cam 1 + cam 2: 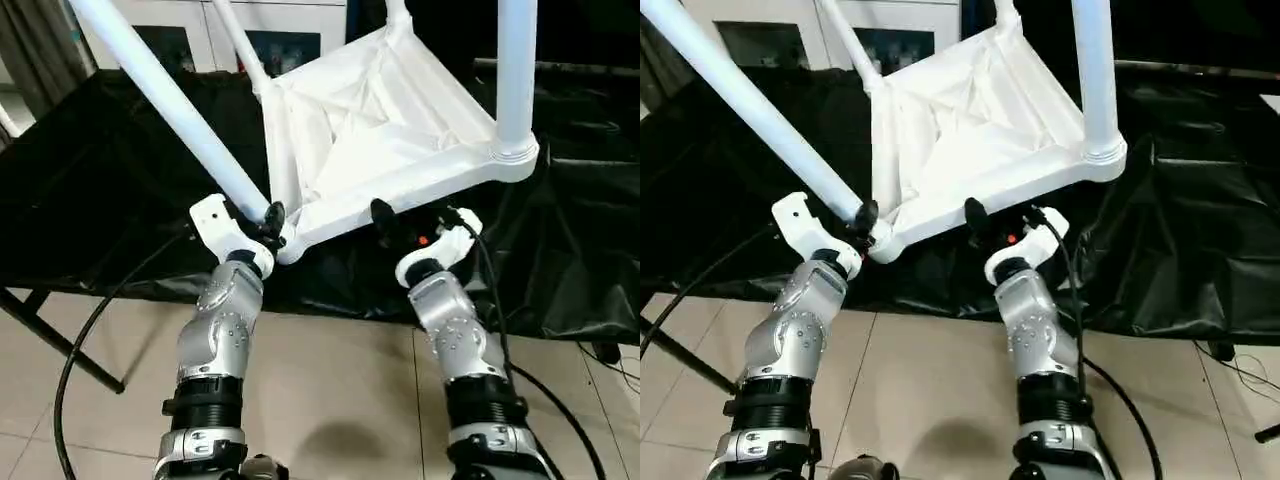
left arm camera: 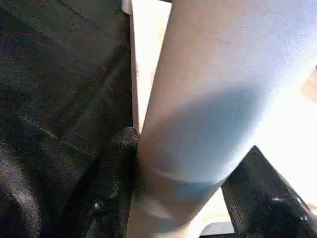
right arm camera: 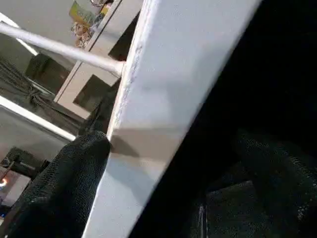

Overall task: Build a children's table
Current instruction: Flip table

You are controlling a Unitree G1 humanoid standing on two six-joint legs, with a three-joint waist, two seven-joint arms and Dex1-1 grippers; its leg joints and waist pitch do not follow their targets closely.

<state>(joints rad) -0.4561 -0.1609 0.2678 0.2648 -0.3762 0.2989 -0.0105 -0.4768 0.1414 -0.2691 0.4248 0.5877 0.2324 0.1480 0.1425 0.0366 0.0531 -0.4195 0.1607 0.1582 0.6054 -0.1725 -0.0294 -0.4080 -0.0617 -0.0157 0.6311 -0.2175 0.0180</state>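
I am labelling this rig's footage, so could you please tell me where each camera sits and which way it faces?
Left eye view: on the head, looking forward and down at the upturned table top on black cloth; both forearms show.
Right eye view: same scene from slightly aside.
Left wrist view: along the left gripper, its fingers around a leg.
Right wrist view: along the right gripper, its fingers astride the top's edge.
Head and left wrist views share that leg.

Head pair: you look forward and down over both forearms, sharing the upturned table top (image 1: pixel 370 130) | left wrist: pressed close against a leg (image 2: pixel 218 99) | right wrist: close along the top's edge, facing the cabinet (image 3: pixel 94 74).
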